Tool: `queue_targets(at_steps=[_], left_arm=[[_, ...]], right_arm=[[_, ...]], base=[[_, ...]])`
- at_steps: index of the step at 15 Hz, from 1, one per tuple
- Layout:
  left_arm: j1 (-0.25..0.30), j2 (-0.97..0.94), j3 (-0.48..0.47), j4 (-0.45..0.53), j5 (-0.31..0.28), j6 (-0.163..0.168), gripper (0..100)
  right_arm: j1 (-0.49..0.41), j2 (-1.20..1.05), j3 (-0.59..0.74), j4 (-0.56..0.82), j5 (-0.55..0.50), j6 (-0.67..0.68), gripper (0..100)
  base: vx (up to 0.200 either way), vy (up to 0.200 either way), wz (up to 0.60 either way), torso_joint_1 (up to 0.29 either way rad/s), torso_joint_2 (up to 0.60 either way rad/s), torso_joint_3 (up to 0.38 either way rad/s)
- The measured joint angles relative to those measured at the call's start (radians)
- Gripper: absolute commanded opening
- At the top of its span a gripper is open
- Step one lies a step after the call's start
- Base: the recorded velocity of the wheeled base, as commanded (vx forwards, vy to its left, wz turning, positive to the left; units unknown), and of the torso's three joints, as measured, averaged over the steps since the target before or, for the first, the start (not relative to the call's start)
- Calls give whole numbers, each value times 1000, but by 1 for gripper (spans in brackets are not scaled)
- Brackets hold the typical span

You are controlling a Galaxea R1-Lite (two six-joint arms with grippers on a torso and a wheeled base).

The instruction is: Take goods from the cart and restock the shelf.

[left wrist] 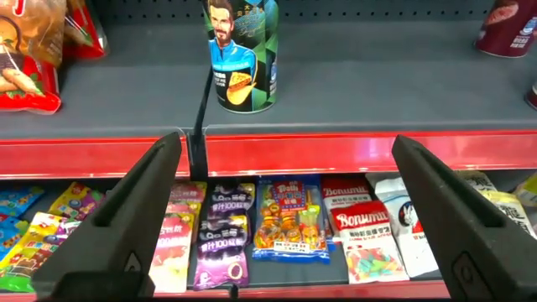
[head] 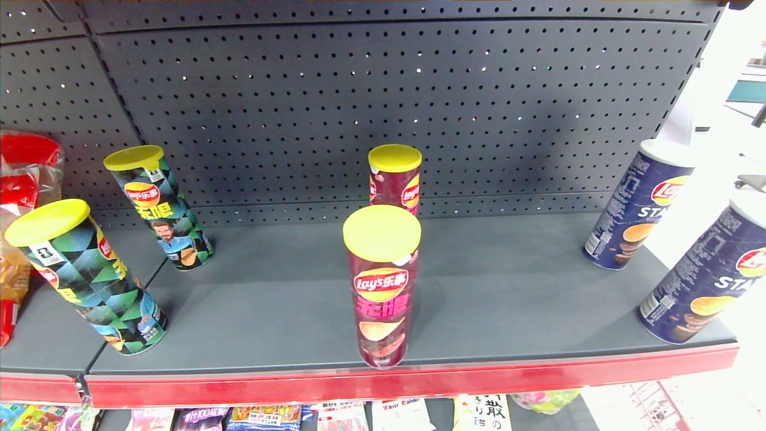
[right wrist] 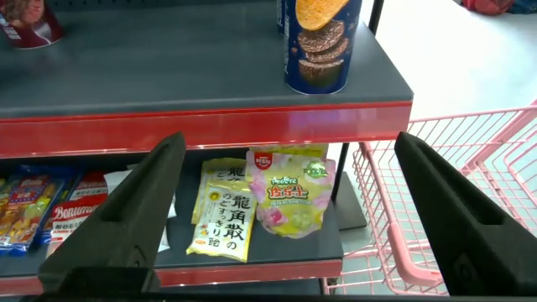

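The shelf board (head: pixel 269 299) is dark grey metal with a glossy red front strip (head: pixel 419 383), and behind it rises a grey perforated back panel (head: pixel 359 90). At the far left of the board lie red snack bags (head: pixel 24 173). Beside them two chip cans with a green pattern and yellow lids stand upright: the front green can (head: pixel 84 275) near the red strip, the rear green can (head: pixel 158 206) close to the back panel. In the middle the front maroon can (head: pixel 382 287) stands at the very edge of the board, and the rear maroon can (head: pixel 395 179) stands behind it, apart from it, against the panel. At the right end are two dark blue cans with white lids, the rear blue can (head: pixel 637 206) and the front blue can (head: pixel 700 281), well apart from the maroon ones.

Under the board a lower shelf carries flat snack packets (head: pixel 359 416).

The left gripper (left wrist: pixel 287 147) hangs before the red strip at the left part of the shelf; its fingers are wide apart and hold nothing. The right gripper (right wrist: pixel 289 143) hangs before the right end of the shelf, also spread and holding nothing. The pink wire cart (right wrist: pixel 453 184) stands on the pale floor (right wrist: pixel 453 67) just beside that end
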Motion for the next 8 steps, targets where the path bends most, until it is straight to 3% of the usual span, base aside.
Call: queue_targets(at_steps=[8], left_arm=[[0,0,0,0,0,-1,100]], right_arm=[[0,0,0,0,-1,0,100]], base=[[0,0,0,0,0,0]])
